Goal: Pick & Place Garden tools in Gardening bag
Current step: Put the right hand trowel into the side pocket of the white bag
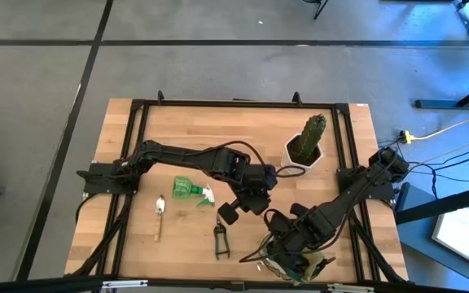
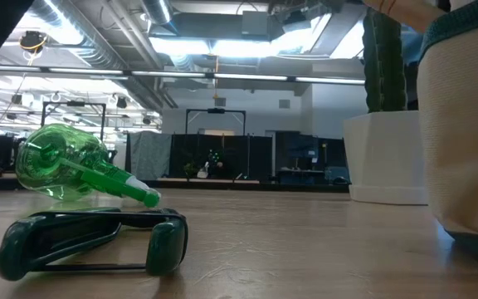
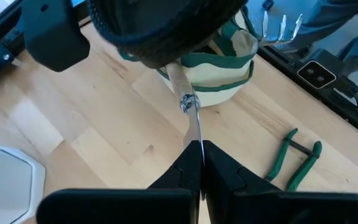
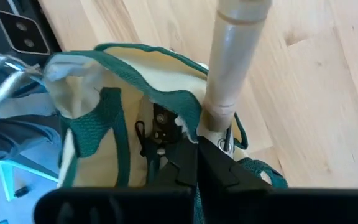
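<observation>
Looking down from the high view, you see the left arm stretched across the table with its left gripper [image 1: 228, 213] just short of the gardening bag [image 1: 293, 262], while the right arm folds back so the right gripper [image 1: 287, 248] sits on the bag's rim. Beyond the bag from the arms' side stands the cactus [image 1: 311, 137]; away from the bag lie the spray bottle [image 1: 192, 191], one trowel [image 1: 159, 216] and the shears [image 1: 220, 238], the last two with long axes running toward the table's near edge.

At table height, the bottle [image 2: 77, 166] lies on its side, nozzle aimed toward the bag [image 2: 463, 133].

From the left wrist, your fingers [image 3: 219, 171] are clenched on a second trowel's blade [image 3: 194, 134], its wooden handle pointing toward the bag [image 3: 225, 68].

From the right wrist, the fingers [image 4: 213, 165] are clamped on the bag's green rim [image 4: 166, 96], beside that wooden handle [image 4: 232, 62].
</observation>
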`<state>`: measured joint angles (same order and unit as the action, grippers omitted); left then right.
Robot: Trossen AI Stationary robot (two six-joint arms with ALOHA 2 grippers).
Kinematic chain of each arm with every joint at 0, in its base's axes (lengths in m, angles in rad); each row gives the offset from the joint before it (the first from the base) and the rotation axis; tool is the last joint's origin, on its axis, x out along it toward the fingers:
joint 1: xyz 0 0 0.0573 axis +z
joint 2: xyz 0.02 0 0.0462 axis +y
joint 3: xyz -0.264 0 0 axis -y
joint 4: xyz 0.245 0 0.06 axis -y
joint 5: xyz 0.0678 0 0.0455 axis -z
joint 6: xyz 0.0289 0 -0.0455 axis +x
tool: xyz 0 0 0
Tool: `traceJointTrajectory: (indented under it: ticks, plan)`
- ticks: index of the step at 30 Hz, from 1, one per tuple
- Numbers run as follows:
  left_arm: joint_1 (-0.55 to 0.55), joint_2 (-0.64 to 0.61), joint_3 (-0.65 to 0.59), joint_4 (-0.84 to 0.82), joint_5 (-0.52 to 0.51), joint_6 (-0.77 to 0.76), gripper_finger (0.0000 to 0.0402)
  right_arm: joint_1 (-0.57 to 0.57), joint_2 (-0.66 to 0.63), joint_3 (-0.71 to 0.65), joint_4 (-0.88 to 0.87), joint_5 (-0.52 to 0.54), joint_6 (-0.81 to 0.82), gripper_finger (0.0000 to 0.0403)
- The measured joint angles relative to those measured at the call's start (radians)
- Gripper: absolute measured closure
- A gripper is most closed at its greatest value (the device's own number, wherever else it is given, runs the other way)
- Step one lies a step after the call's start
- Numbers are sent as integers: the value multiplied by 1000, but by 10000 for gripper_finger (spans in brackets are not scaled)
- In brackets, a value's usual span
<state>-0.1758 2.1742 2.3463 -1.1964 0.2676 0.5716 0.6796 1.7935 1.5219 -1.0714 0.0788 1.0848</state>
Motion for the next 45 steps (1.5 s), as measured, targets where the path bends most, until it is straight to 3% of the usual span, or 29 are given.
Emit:
traceJointTrajectory:
  ticks: [14,45]
  plan:
    - [-31,22,0,13,29,-8,400,-45,0,83,-30,57,-19,401]
    - [-22,16,0,-22,45,61,400,-68,0,78,-43,112,-53,401]
